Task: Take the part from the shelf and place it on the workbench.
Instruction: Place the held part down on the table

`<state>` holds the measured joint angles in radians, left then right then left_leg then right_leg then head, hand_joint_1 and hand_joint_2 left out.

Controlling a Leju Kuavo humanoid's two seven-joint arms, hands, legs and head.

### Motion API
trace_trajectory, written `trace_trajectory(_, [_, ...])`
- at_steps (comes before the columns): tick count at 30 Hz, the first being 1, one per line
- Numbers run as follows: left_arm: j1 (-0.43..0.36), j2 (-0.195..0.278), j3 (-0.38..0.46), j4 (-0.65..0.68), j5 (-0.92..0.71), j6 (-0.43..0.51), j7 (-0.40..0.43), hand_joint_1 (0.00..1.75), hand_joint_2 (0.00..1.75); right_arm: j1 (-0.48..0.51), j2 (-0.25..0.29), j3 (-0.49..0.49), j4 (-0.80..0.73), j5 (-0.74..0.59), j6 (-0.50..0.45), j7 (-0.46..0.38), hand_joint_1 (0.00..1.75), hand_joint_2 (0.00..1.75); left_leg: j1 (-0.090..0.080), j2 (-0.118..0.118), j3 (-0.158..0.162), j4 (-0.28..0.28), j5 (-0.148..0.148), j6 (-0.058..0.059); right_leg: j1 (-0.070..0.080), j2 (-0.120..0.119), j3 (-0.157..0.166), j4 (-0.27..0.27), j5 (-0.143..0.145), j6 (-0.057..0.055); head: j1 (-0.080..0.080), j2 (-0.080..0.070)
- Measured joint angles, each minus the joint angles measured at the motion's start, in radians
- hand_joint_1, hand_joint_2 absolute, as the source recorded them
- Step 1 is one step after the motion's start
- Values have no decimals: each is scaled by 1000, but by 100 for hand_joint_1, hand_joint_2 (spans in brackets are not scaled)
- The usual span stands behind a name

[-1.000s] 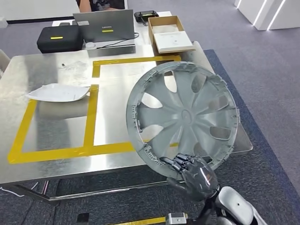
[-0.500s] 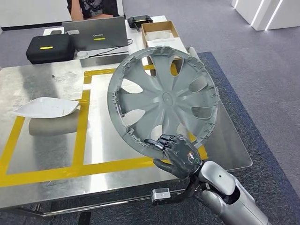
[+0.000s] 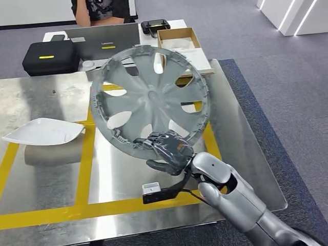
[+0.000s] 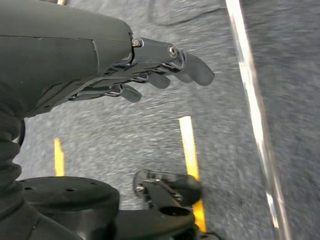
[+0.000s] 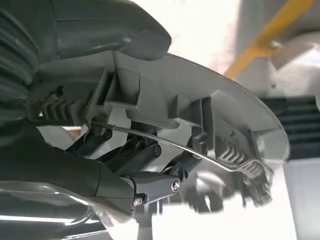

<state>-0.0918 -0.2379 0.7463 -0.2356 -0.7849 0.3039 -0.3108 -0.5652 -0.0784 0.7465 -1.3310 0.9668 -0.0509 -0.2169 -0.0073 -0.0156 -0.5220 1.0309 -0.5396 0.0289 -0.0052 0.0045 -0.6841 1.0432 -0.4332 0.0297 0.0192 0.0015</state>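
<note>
A large grey wheel cover (image 3: 150,100) with curved spokes hangs tilted above the steel workbench (image 3: 46,174). My right hand (image 3: 168,151) grips its near rim from below. In the right wrist view the cover's ribbed rim (image 5: 196,110) and its wire ring lie clamped between thumb and dark fingers (image 5: 151,182). My left hand (image 4: 151,70) hangs beside my body over grey carpet, fingers apart and slightly curled, holding nothing.
Yellow tape (image 3: 87,159) marks rectangles on the bench. A white curved part (image 3: 40,131) lies at the left. Behind stand a black case (image 3: 50,55), a laptop (image 3: 104,43) and an open cardboard box (image 3: 178,38). A person (image 3: 100,10) sits at the far side.
The whole picture has shifted as I came closer to the bench. My right arm has carried the wheel cover forward and left, from past the near right edge to over the taped area.
</note>
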Motion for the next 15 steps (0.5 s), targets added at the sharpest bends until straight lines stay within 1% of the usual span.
trace_trajectory(1, [-5, 0, -9, 0, -14, -7, 1, 0, 175, -25, 28, 18, 41, 10, 0, 6, 175, 175, 0, 0, 4, 1, -2, -6, 3, 1, 3, -1, 1, -8, -1, 0])
trace_trajectory(2, [-11, 0, -20, 0, -29, -18, 1, 0, 175, -49, 59, 37, 86, 28, -2, 17, 175, 175, 1, 0, 2, 3, -2, -11, 2, 2, 10, -2, 2, -15, -1, 0])
trace_trajectory(3, [-16, 0, -31, 0, -42, -34, 3, 0, 175, -75, 90, 57, 142, 52, -7, 33, 175, 175, 2, 1, -3, 17, 1, -17, 1, 3, 16, -7, 2, -19, -2, 0])
trace_trajectory(4, [-22, 1, -43, -1, -53, -50, 5, 0, 175, -101, 122, 78, 208, 82, -17, 51, 175, 175, 2, 2, -18, 45, 3, -23, -2, 2, 24, -12, 1, -24, -5, 0])
trace_trajectory(5, [-29, 1, -54, -1, -62, -66, 7, 0, 175, -127, 153, 101, 281, 114, -29, 68, 175, 175, 4, 2, -43, 90, -3, -30, -4, 1, 32, -16, -2, -29, -8, 0])
trace_trajectory(6, [-34, 3, -65, -1, -69, -78, 11, 0, 175, -147, 180, 125, 356, 145, -42, 79, 175, 175, 7, 2, -78, 147, -19, -37, -5, -1, 39, -18, -7, -32, -12, 0])
trace_trajectory(7, [-38, 4, -73, -1, -73, -84, 14, 0, 175, -162, 202, 146, 423, 168, -54, 85, 175, 175, 10, 3, -114, 202, -43, -43, -5, -2, 44, -19, -12, -35, -15, 0])
trace_trajectory(8, [-39, 6, -80, -1, -78, -90, 17, 0, 175, -171, 220, 165, 483, 185, -62, 89, 175, 175, 13, 3, -146, 244, -64, -48, -4, -3, 50, -19, -17, -36, -16, 0])
trace_trajectory(9, [-39, 8, -88, -1, -82, -95, 21, 0, 175, -176, 234, 181, 536, 194, -67, 93, 175, 175, 16, 3, -168, 262, -69, -51, -4, -3, 56, -19, -23, -37, -17, 0])
trace_trajectory(10, [-38, 10, -95, -1, -88, -99, 23, 0, 175, -178, 247, 194, 585, 199, -69, 95, 175, 175, 18, 3, -174, 249, -51, -53, -5, -3, 63, -19, -28, -37, -17, 0])
trace_trajectory(11, [-39, 11, -103, -1, -93, -104, 27, 0, 175, -180, 258, 204, 630, 203, -70, 97, 175, 175, 21, 4, -167, 204, -10, -54, -5, -3, 72, -19, -33, -35, -17, 0])
trace_trajectory(12, [-41, 12, -111, -1, -99, -109, 30, 0, 175, -181, 267, 212, 668, 206, -72, 98, 175, 175, 24, 4, -150, 140, 39, -56, -5, -3, 79, -19, -39, -33, -17, 0])
trace_trajectory(13, [-43, 12, -118, -1, -103, -113, 32, 0, 175, -183, 273, 219, 701, 210, -76, 100, 175, 175, 24, 3, -135, 83, 75, -56, -5, -3, 85, -19, -43, -29, -17, 0])
trace_trajectory(14, [-47, 11, -124, -1, -106, -117, 34, 0, 175, -186, 277, 224, 727, 214, -87, 101, 175, 175, 23, 4, -122, 37, 95, -54, -5, -3, 86, -20, -46, -25, -17, 0])
trace_trajectory(15, [-49, 10, -130, -1, -108, -120, 35, 0, 175, -190, 280, 228, 750, 218, -103, 101, 175, 175, 21, 4, -117, 13, 102, -50, -4, -2, 86, -21, -48, -19, -16, 0])
